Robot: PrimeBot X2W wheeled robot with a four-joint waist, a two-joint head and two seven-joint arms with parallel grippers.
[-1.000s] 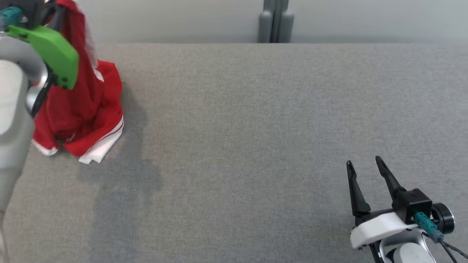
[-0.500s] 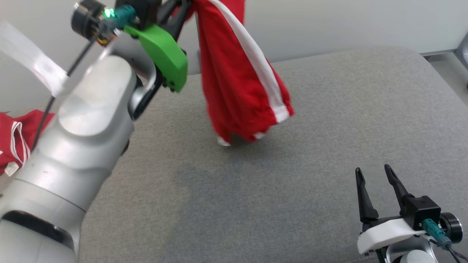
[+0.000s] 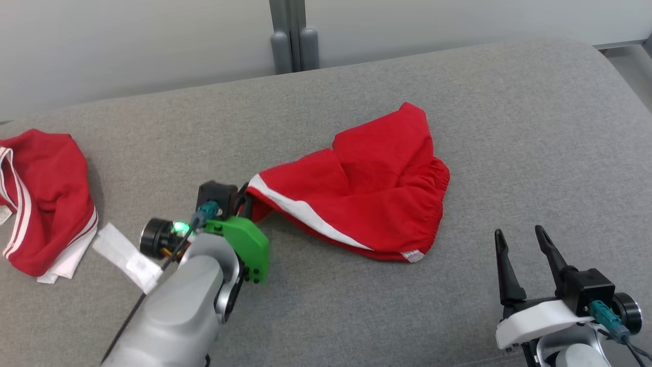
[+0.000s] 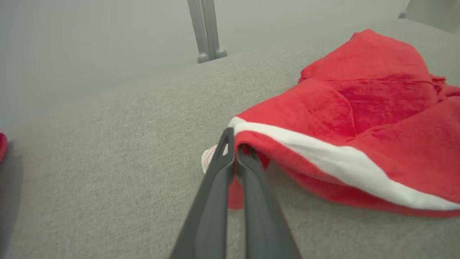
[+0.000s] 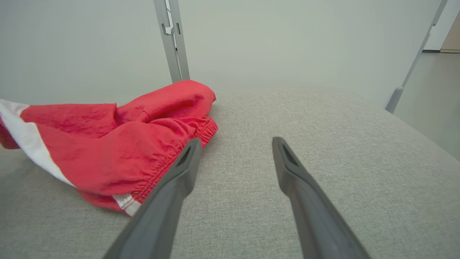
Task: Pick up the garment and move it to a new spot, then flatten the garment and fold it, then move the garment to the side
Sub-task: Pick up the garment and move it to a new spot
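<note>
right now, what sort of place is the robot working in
Probably an indoor test room for garment folding: a broad grey fabric-covered surface, a bare pale wall with a grey post, and red shorts plus a second red garment lying on it.

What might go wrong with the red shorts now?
The left hand is shut on just one corner of the red shorts, so a pull might drag them into a worse heap. The shorts lie rumpled, so folding now would likely come out crooked. The right hand is open and apart from them, so it cannot help hold them flat yet.
</note>
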